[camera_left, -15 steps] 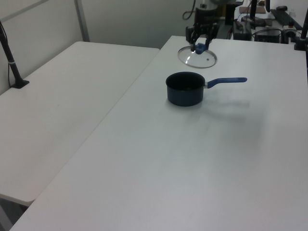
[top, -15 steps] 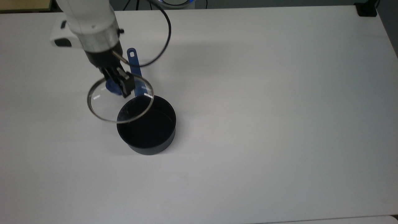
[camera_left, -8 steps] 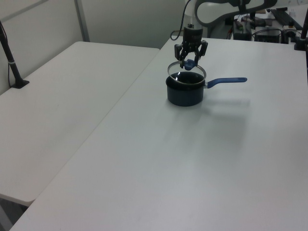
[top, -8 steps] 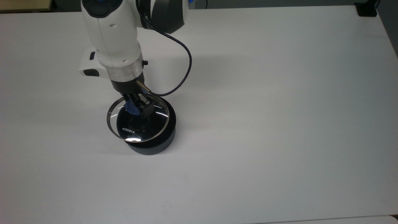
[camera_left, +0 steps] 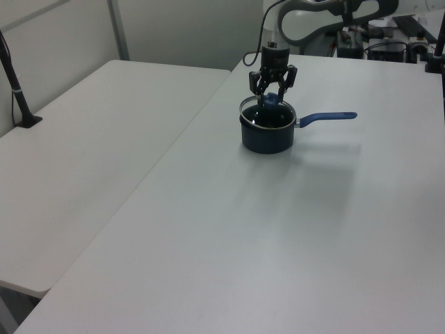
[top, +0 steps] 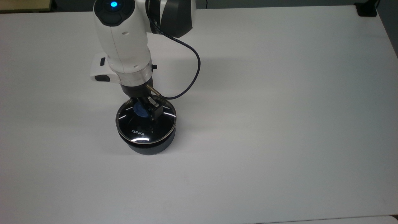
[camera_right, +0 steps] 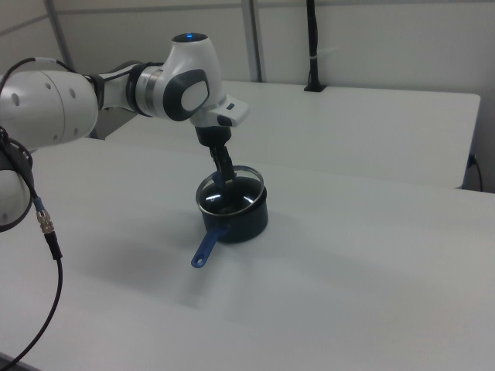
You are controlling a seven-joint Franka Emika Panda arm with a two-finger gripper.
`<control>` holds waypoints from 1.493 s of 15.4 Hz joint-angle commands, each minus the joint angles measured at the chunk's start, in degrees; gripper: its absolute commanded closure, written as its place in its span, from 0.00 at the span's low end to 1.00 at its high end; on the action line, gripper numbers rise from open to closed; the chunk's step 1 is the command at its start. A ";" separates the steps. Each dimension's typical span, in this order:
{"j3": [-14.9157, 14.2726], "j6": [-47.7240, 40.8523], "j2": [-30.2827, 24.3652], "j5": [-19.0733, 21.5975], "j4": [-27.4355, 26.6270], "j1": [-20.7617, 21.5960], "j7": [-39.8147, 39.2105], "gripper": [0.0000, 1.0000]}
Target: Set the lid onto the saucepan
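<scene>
The saucepan (top: pixel 150 149) stands on the white table (top: pixel 279 109), dark-walled, with its blue handle (camera_left: pixel 328 117) pointing to the left view's right. The clear glass lid (top: pixel 140 132) with white "KONKA" lettering lies over the pan's mouth, its metal rim nearly matching the pan's rim. I cannot tell whether it rests on the rim or hovers just above. My gripper (top: pixel 145 112) comes down from above and is shut on the lid's blue knob (top: pixel 138 111). In the right view the gripper (camera_right: pixel 224 179) stands over the saucepan (camera_right: pixel 246 222), and the handle (camera_right: pixel 205 250) points toward the camera.
A dark cable (top: pixel 189 84) loops from the arm to the top view's right of the pan. A second white table (camera_left: pixel 90 132) adjoins at the left view's left, with a black post (camera_left: pixel 17 90) on it. Open tabletop surrounds the pan.
The gripper carried the lid toward the top view's lower right and downward, from beside the pan's handle to over the pan's mouth. The saucepan has not moved.
</scene>
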 commanded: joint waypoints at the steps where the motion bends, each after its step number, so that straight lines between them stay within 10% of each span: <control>1: -0.04 -0.07 -0.12 -0.55 0.07 0.30 1.00 0.32; 6: -0.04 -0.07 -0.38 -0.64 0.07 0.13 1.00 0.02; 11: -0.04 -0.68 -3.18 -0.55 0.16 -1.01 0.91 0.00; 23: 2.15 -18.77 -28.93 -4.15 -13.90 -3.56 -9.98 0.00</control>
